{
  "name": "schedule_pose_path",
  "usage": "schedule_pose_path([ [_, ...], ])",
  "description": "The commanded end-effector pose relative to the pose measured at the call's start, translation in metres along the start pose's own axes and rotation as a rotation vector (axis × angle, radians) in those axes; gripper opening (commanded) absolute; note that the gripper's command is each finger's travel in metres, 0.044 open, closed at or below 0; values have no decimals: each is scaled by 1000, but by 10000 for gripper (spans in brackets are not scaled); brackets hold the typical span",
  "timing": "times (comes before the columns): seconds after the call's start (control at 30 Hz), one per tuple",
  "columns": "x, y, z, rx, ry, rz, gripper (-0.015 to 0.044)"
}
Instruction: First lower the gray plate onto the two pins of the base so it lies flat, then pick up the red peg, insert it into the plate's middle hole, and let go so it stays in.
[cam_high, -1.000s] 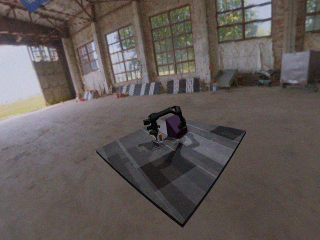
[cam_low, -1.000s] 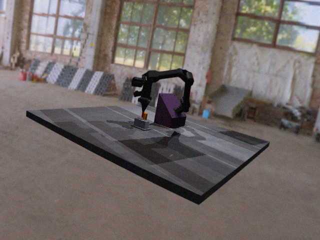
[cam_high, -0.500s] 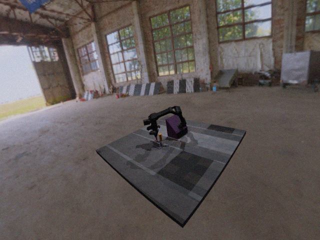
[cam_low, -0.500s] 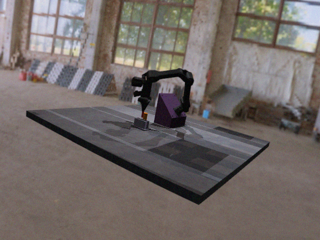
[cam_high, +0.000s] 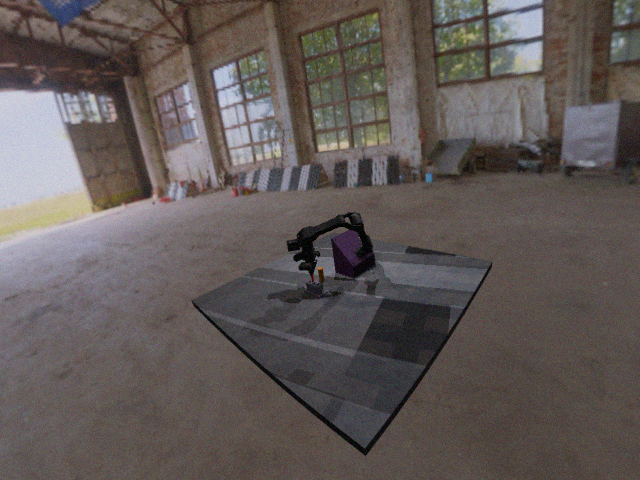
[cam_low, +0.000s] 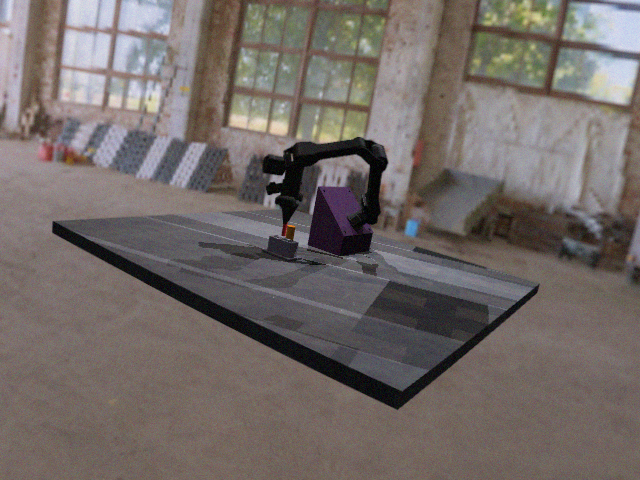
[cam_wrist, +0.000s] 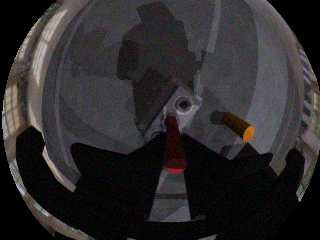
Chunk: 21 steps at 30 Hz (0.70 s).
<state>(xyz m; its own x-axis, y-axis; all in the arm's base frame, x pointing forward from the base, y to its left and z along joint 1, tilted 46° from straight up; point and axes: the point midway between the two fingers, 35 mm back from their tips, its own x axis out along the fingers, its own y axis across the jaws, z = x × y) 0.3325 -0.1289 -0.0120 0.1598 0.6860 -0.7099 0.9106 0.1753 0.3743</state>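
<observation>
The gray plate (cam_low: 282, 239) (cam_wrist: 186, 117) lies flat, as far as I can see, on top of the gray base (cam_high: 313, 290) (cam_low: 281, 249). One end hole shows a round pin in the wrist view; the other end is partly hidden by a finger. My gripper (cam_high: 313, 274) (cam_low: 285, 222) (cam_wrist: 173, 137) is shut on the red peg (cam_high: 312, 278) (cam_low: 284, 230) (cam_wrist: 175, 152) and holds it nearly upright above the plate. The peg's lower end is at the middle hole and covers it. How far it is inside cannot be told.
An orange cylinder (cam_high: 321, 274) (cam_low: 291, 232) (cam_wrist: 239, 127) stands upright close beside the base. A purple wedge-shaped block (cam_high: 348, 255) (cam_low: 334, 224) stands farther off near the arm's foot. All stand on a gray patterned table top (cam_high: 330, 325) (cam_low: 320, 294).
</observation>
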Motion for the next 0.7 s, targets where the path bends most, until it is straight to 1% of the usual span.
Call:
schedule_pose_path([
  [0.0, 8, -1, -3, 5, 10, -5, 0],
  [0.17, 14, -1, -3, 3, 10, -7, 0],
  [0.67, 11, 0, -2, -2, 3, -7, 0],
])
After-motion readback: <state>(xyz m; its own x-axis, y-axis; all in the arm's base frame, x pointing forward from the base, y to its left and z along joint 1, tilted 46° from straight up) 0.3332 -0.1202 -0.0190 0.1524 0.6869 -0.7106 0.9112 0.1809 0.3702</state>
